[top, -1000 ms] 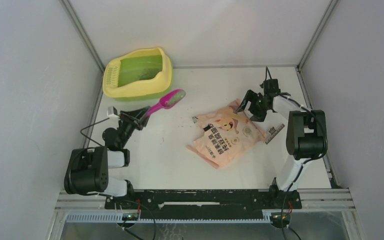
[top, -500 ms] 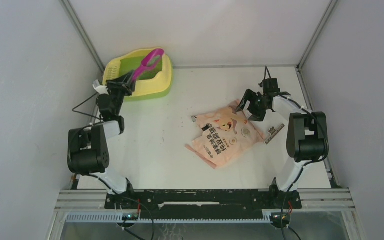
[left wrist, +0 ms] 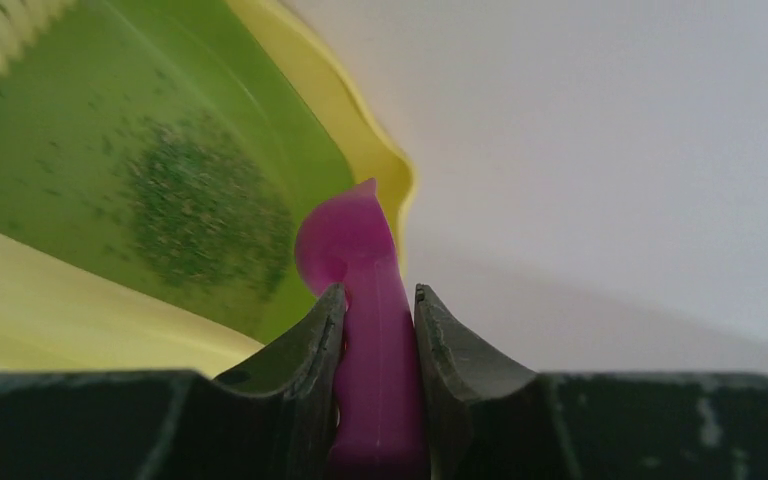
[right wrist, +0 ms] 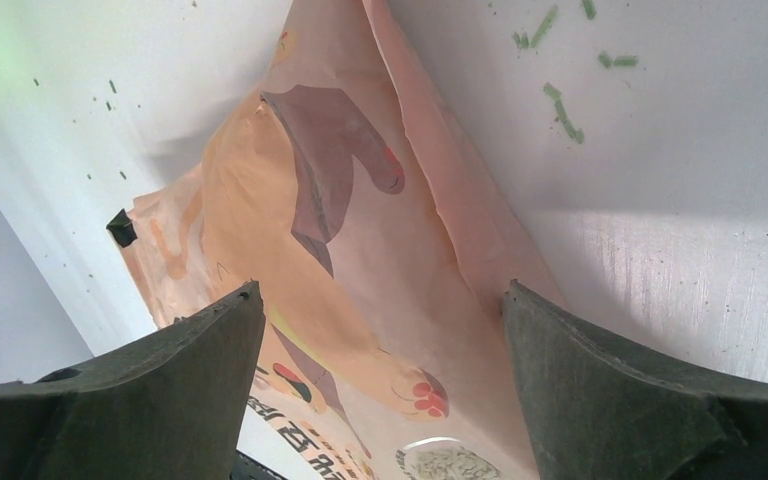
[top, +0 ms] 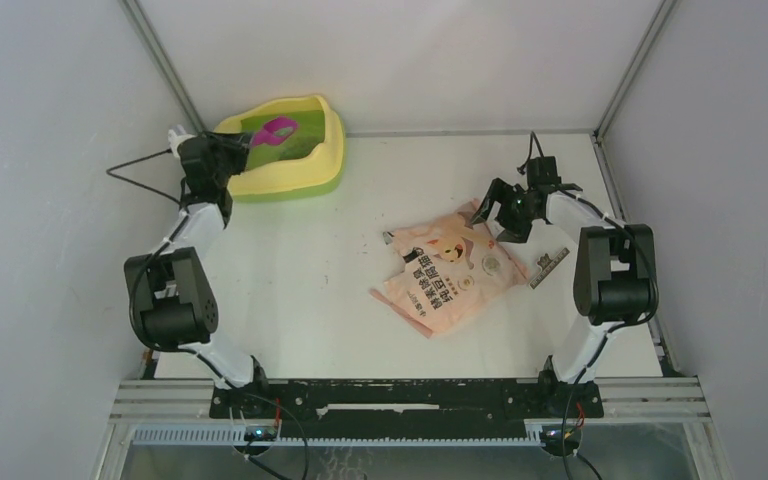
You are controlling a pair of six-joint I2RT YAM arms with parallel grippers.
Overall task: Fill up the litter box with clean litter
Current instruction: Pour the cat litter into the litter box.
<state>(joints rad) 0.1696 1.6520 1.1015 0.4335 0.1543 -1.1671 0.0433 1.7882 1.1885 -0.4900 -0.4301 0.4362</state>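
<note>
The litter box (top: 332, 150), with yellow walls and a green basin, stands at the back left corner. My left gripper (top: 242, 143) reaches over its left end, shut on the handle of a magenta scoop (top: 278, 128) whose head hangs over the basin. In the left wrist view the left gripper (left wrist: 378, 292) clamps the scoop (left wrist: 355, 240) above the litter box (left wrist: 355, 120). A patch of clean litter (left wrist: 200, 210) lies on the green floor. My right gripper (top: 498, 218) stands open over the top edge of the pink-orange bag (top: 450, 270). The right gripper (right wrist: 380, 290) holds nothing, and the bag (right wrist: 340, 200) lies flat below it.
A grey strip (top: 550, 267) lies beside the right arm. Stray green granules (right wrist: 560, 110) dot the white table near the bag. Enclosure walls stand close behind the litter box and along both sides.
My left arm has swung the scoop from the table's left middle up and back over the litter box, and its head now dips over the basin. The right arm has not moved.
</note>
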